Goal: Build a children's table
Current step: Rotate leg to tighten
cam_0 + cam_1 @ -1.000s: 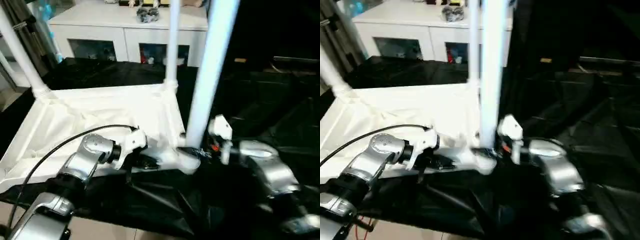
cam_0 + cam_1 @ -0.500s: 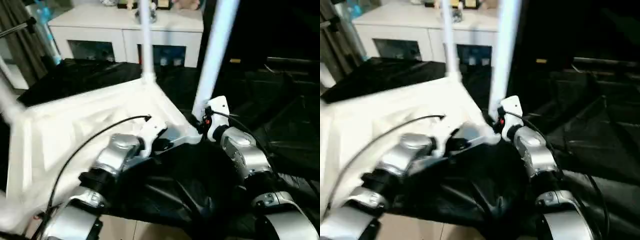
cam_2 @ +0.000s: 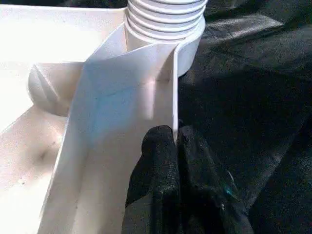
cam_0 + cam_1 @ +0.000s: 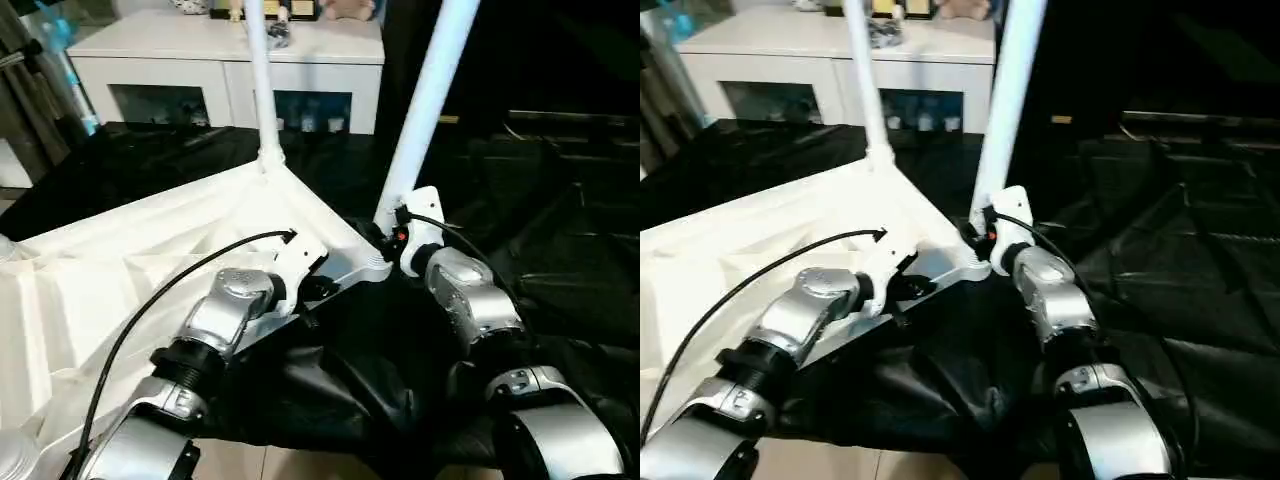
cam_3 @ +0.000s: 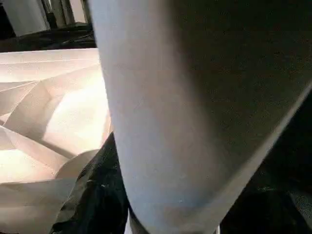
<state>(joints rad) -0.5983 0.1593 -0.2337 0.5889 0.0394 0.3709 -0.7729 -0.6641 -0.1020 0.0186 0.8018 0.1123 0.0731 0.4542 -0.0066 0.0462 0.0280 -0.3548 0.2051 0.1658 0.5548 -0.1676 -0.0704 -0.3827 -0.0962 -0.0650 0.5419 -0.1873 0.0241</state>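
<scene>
The white tabletop (image 4: 150, 260) lies upside down on black sheeting, ribbed underside up. One white leg (image 4: 258, 80) stands in its far corner. A second leg (image 4: 425, 110) is held just off the near right corner, leaning right. My left gripper (image 4: 318, 287) is shut on the tabletop's thin rim just beside that corner. In the left wrist view its black fingers (image 3: 158, 151) pinch the rim wall below the ribbed socket (image 3: 165, 24). My right gripper (image 4: 388, 238) is closed around the base of the leaning leg (image 5: 170, 122).
A white cabinet (image 4: 220, 50) with glass doors stands behind the work, small objects on top. Crumpled black sheeting (image 4: 340, 390) covers the surface and spreads far to the right. Pale floor (image 4: 250, 465) shows at the near edge.
The tabletop has swung so that its near right corner points to the right, and both arms have drawn in with it. The view itself has also shifted. Both grips look unchanged.
</scene>
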